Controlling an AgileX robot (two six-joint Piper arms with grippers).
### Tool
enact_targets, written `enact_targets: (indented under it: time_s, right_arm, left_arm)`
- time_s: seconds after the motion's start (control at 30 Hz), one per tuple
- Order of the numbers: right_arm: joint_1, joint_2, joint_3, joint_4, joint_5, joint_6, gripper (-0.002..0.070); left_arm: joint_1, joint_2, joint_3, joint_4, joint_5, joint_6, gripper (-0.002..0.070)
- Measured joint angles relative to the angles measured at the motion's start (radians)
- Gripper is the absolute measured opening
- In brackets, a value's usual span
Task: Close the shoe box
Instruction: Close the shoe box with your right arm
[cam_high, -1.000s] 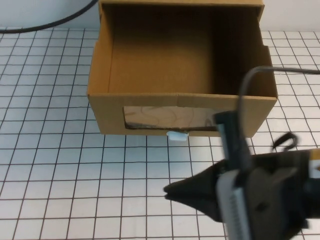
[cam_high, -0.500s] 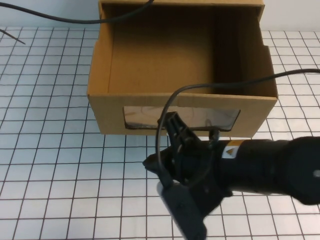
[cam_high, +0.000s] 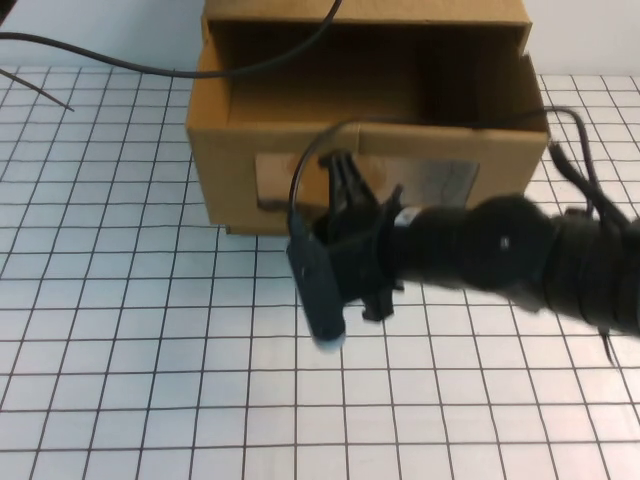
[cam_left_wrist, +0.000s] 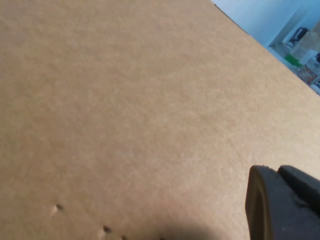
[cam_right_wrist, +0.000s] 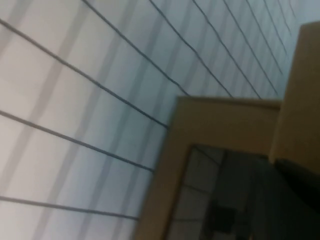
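The shoe box (cam_high: 228, 180) is a brown cardboard drawer, partly out of its sleeve (cam_high: 400, 10) at the far middle of the table. Its clear window (cam_high: 447, 181) faces me; the white pull tab is hidden behind my right arm. My right gripper (cam_high: 343, 172) reaches in from the right, fingers together, tips at the window in the drawer front. In the right wrist view the drawer front (cam_right_wrist: 210, 115) is very close. My left gripper is outside the high view. The left wrist view shows two dark fingertips together against plain cardboard (cam_left_wrist: 125, 100).
The table is a white mat with a black grid (cam_high: 120, 330). Black cables (cam_high: 150, 68) trail across the far left and over the box. My right arm's bulky body (cam_high: 520, 250) covers the right middle of the table.
My right gripper swung from the near right up to the drawer front and pushed it. The drawer has slid away from me into its sleeve, leaving less of it open.
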Motion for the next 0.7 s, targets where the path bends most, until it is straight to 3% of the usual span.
enact_targets:
  time_s: [0.37, 0.7]
  right_arm:
    - [-0.155, 0.191, -0.307, 0.015, 0.129, 0.0, -0.0014]
    - [-0.21, 0.287, -0.404, 0.119, 0.161, 0.0, -0.0013]
  left_arm:
    - [0.0, 0.002, -0.002, -0.01, 0.019, 0.0, -0.0002]
    - [0.0, 0.002, -0.002, -0.01, 0.034, 0.0, -0.0002]
